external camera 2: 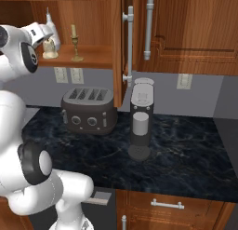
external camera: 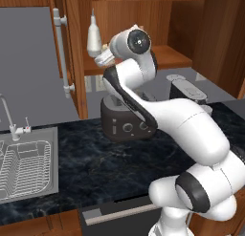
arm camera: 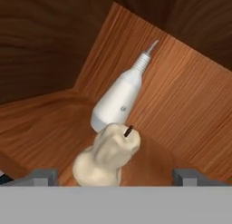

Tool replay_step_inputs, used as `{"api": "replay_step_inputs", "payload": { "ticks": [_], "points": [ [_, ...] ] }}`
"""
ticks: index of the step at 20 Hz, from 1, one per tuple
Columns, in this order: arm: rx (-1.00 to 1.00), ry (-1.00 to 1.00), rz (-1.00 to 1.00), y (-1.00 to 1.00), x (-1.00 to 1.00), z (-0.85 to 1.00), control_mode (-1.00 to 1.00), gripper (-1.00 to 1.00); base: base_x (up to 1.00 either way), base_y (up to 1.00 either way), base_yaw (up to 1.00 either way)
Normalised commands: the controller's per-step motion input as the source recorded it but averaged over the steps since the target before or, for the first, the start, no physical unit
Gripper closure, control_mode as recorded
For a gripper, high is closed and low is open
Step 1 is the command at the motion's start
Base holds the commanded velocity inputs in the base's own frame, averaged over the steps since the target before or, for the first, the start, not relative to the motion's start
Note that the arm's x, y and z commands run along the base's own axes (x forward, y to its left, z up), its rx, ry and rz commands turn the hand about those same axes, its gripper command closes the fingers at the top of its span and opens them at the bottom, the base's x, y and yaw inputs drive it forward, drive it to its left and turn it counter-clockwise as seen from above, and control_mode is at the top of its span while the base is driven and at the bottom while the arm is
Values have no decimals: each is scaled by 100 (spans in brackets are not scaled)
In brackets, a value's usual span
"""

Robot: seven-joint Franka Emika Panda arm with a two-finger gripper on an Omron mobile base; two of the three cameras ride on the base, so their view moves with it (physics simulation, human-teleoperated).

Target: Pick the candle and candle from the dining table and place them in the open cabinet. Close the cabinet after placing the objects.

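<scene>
Hand view: gripper (arm camera: pixel 116 175) spread wide, fingertips either side of the squat cream candle (arm camera: pixel 106 157) on the cabinet shelf (arm camera: pixel 41 128), white bottle (arm camera: pixel 118 99) just beyond.

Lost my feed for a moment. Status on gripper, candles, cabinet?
Gripper open, inside the cabinet. Squat candle standing on the shelf between the fingertips, not gripped. Taper candle on the shelf too. White bottle right behind. Cabinet doors not yet shut.

The white Franka arm (external camera: pixel 158 111) reaches up and forward, elbow bent, its gripper (arm camera: pixel 115 175) held level with fingertips (arm camera: pixel 43 177) spread wide apart, gripping nothing.
</scene>
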Motion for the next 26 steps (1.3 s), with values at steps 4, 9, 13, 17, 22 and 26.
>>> {"api": "replay_step_inputs", "payload": {
  "ticks": [4, 9, 13, 17, 22, 26],
  "points": [
    [6, -4, 0, -59, -6, 16, -100, -100, 0, 0, 0],
    [4, -9, 0, -33, -42, 8, -100, -100, 0, 0, 0],
    [4, -13, 0, -7, -81, 9, -100, -100, 0, 0, 0],
    [4, -13, 0, 0, -89, 6, -100, -100, 0, 0, 0],
    [3, -11, 0, -2, -81, 6, -100, -100, 0, 0, 0],
    [0, -13, 0, -4, -80, 0, -100, -100, 0, 0, 0]
  ]
}}
